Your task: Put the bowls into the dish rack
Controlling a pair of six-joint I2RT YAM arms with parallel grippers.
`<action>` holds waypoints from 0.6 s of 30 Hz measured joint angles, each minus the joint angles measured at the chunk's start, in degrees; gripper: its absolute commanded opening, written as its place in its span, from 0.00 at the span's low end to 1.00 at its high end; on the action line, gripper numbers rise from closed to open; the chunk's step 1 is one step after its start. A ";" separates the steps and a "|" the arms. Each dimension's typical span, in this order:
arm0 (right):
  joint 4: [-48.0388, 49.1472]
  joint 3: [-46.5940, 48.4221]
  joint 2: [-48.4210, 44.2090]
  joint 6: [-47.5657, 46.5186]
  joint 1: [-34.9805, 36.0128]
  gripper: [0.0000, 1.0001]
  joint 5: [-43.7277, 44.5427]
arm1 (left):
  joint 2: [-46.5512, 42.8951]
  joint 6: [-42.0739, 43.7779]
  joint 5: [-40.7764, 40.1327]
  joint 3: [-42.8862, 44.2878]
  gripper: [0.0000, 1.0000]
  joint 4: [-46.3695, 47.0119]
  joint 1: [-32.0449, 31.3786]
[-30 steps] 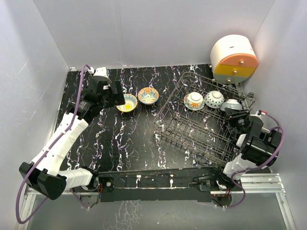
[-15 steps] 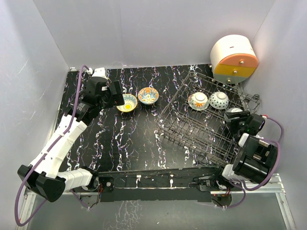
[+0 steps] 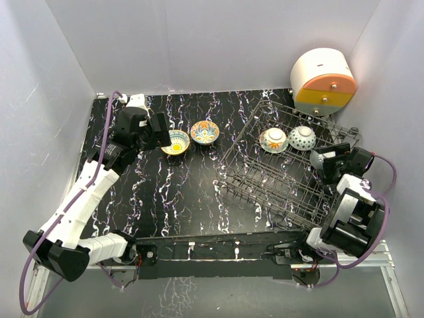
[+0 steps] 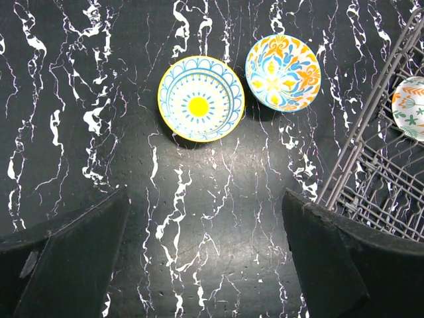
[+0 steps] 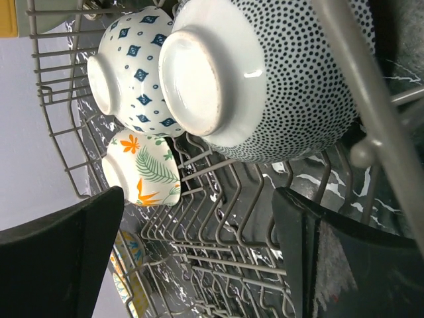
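Two bowls lie on the black marbled table: a yellow-centred one and an orange floral one. My left gripper hovers just near of the yellow bowl, open and empty. The dark wire dish rack holds three bowls upside down: a leaf-patterned one, a blue-diamond one and a dotted one. My right gripper is open just beside the dotted bowl, touching nothing.
A round white, orange and yellow appliance stands behind the rack's far right corner. Grey walls close in the table on three sides. The rack's left edge lies close to the right of the orange floral bowl.
My right gripper has opened and let go of the dotted bowl, which now rests in the rack. The right arm drew back and the rack shifted slightly. The left arm barely moved.
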 measured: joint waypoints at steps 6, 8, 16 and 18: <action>-7.56 3.98 -1.66 -1.01 0.81 0.99 0.22 | -0.17 1.73 1.55 -0.11 0.97 0.61 0.00; -8.70 4.57 -2.23 -1.22 1.09 0.99 0.39 | -0.15 2.29 2.49 -0.17 0.97 0.83 -0.02; -13.57 8.13 -2.45 -2.12 2.05 0.99 2.16 | 0.57 3.32 4.02 -0.15 0.97 1.05 -0.02; -13.42 7.78 -2.62 -1.95 2.05 0.99 2.23 | 0.92 3.37 4.07 -0.15 0.97 1.01 -0.02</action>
